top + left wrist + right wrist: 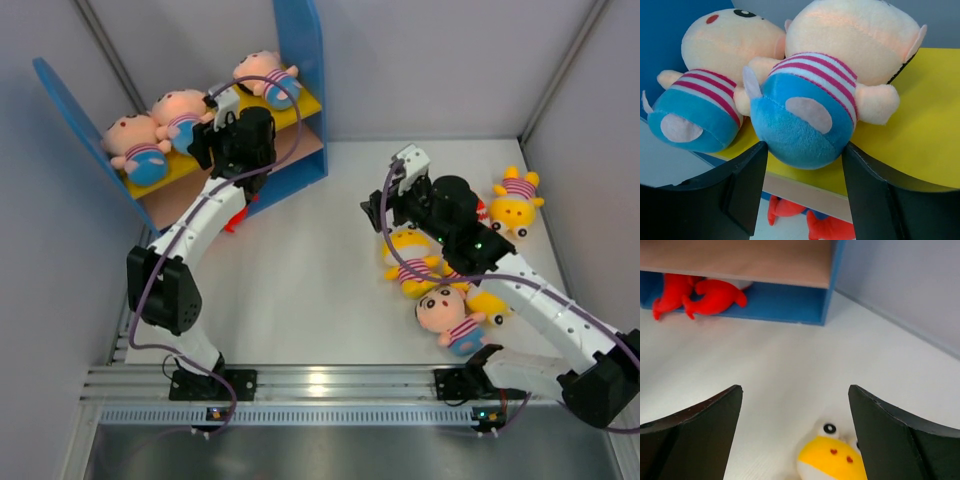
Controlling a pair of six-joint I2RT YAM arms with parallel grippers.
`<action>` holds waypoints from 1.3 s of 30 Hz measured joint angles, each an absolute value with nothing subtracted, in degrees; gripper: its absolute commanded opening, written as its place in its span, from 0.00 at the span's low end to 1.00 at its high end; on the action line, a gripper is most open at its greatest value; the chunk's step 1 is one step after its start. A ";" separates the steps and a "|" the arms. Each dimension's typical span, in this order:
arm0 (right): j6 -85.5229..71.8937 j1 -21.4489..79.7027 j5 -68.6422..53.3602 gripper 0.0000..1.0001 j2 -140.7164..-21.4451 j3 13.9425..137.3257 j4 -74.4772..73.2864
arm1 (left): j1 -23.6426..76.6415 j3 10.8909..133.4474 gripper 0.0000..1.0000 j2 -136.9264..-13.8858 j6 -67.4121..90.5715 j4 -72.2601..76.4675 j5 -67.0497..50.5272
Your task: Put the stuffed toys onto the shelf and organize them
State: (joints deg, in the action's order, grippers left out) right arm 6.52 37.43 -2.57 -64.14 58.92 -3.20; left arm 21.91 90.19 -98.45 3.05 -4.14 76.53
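Note:
The shelf (300,50) stands at the back left, and three pink-faced stuffed toys lie on its yellow upper board (310,100). My left gripper (207,130) is at the middle doll (180,112). In the left wrist view the gripper (804,147) is open, its fingers flanking that doll's blue bottom (800,125), which rests on the yellow board (920,135) beside another doll (700,105). My right gripper (380,212) hangs open over the table. Below it, a yellow toy (832,460) lies on the table.
Red toys (700,295) lie under the shelf's lower board (740,260); one red limb (235,222) pokes out at the front. On the right of the table lie yellow toys (410,245) (515,205) and a pink-faced doll (450,315). Grey walls enclose the table.

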 measured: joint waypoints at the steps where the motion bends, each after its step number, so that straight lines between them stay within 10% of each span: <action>1: 4.54 36.03 -1.45 0.88 -64.14 59.18 -4.60 | 21.91 90.19 0.68 -97.93 2.83 -4.23 75.83; 10: -13.37 14.98 8.60 0.90 -64.20 59.35 -25.08 | 22.98 89.08 0.99 -94.48 -0.84 -4.29 71.40; 31: -43.31 15.94 5.39 0.84 -49.34 43.18 -61.52 | 27.83 82.74 0.99 -80.68 -12.97 -5.87 61.36; 34: -44.69 16.84 3.11 0.71 -52.42 38.39 -58.35 | 29.28 82.74 0.99 -78.52 -13.58 -8.80 57.95; 38: -44.42 17.15 0.34 0.01 -55.88 37.23 -53.87 | 29.54 82.70 0.97 -74.72 -13.41 -16.88 47.92; 39: -43.97 17.37 -0.03 0.00 -55.92 37.28 -53.39 | 29.45 82.70 0.96 -73.60 -13.34 -19.51 44.12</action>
State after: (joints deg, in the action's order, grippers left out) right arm -43.97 17.37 -0.03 -55.92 37.28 -53.39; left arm 29.45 82.70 -73.60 -13.34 -19.51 44.12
